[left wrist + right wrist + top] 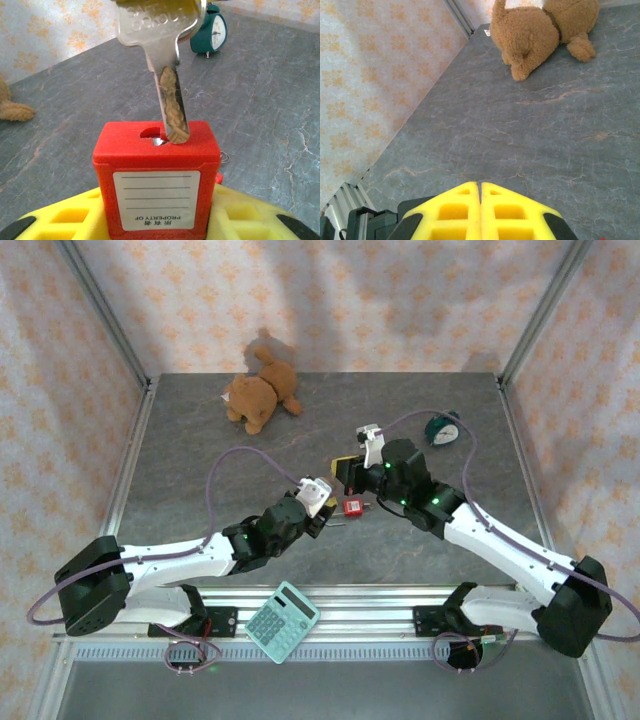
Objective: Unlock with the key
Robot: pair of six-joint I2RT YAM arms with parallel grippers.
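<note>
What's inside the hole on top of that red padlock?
Only a glint of metal shows in the red padlock's keyhole; the tip of the silver key is outside it. The whole tip is in view, not hidden by the red body.

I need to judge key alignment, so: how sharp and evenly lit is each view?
Left wrist: key blade and red padlock sharp, evenly lit, a glint on the blade; clock behind softer. Right wrist: tabletop crisp, yellow fingers soft. Top external: diffuse light, soft teddy shadow on the wall, padlock tiny.
</note>
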